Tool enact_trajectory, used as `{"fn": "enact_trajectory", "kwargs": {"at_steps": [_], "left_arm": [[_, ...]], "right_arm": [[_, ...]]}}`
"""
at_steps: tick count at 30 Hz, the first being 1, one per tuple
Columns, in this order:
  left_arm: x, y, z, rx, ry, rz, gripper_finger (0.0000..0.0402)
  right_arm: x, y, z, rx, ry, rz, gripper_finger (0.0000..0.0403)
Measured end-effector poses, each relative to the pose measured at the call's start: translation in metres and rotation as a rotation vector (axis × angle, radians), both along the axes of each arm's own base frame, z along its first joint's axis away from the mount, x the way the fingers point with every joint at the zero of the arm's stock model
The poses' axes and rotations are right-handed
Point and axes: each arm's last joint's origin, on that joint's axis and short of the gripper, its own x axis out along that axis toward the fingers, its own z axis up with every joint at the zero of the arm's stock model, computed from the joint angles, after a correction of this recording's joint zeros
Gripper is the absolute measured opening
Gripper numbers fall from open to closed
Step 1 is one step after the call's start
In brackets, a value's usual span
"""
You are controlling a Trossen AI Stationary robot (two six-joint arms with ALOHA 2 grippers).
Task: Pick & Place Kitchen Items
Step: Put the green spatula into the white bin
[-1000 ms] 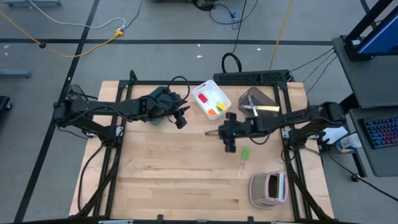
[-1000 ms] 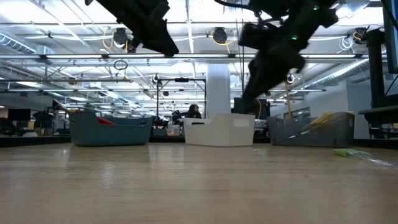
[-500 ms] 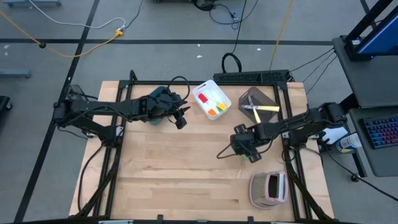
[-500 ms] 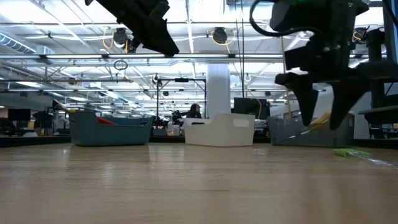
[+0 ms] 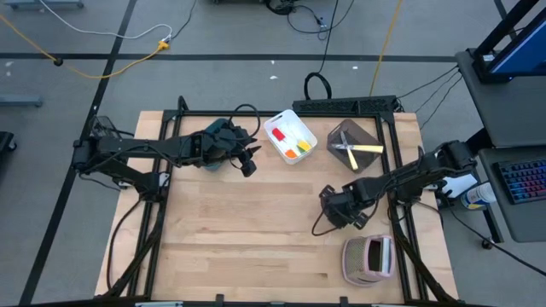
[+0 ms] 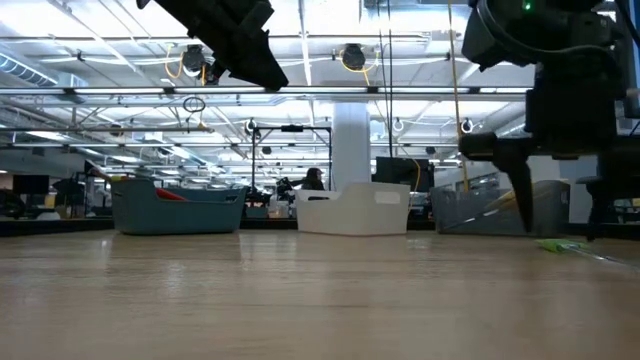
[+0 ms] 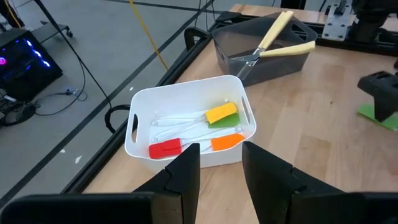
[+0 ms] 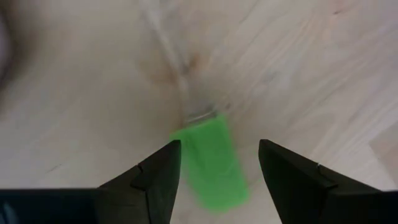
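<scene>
Pale wooden tabletop (image 5: 239, 230) fills the scene, with three bins along its far edge. My right gripper (image 8: 214, 171) hangs spread wide directly above a green spatula (image 8: 211, 163) lying flat on the wood, its blade between my fingers (image 8: 155, 177) and its clear stick running away ahead of me. My right arm is far nearer than my left gripper (image 7: 221, 171), which waits half-spread by the white bin (image 7: 140, 118) of spatulas. No readable writing or labels anywhere.

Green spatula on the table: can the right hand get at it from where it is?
Probably yes. The right hand hangs open directly over the green spatula, whose blade lies flat on bare wood between the fingers, with nothing in the way.
</scene>
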Motion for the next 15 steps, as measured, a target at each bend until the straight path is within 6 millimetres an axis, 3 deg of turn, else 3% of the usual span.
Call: {"fn": "enact_trajectory", "kwargs": {"at_steps": [8,15], "left_arm": [[0.0,0.0,0.0,-0.001,-0.004,0.001,0.0122],[0.0,0.0,0.0,-0.001,-0.005,0.002,0.0122]], "right_arm": [[-0.006,-0.003,-0.018,-0.051,-0.059,0.138,0.0211],[-0.011,-0.005,-0.02,-0.07,-0.012,0.11,0.0209]]}}
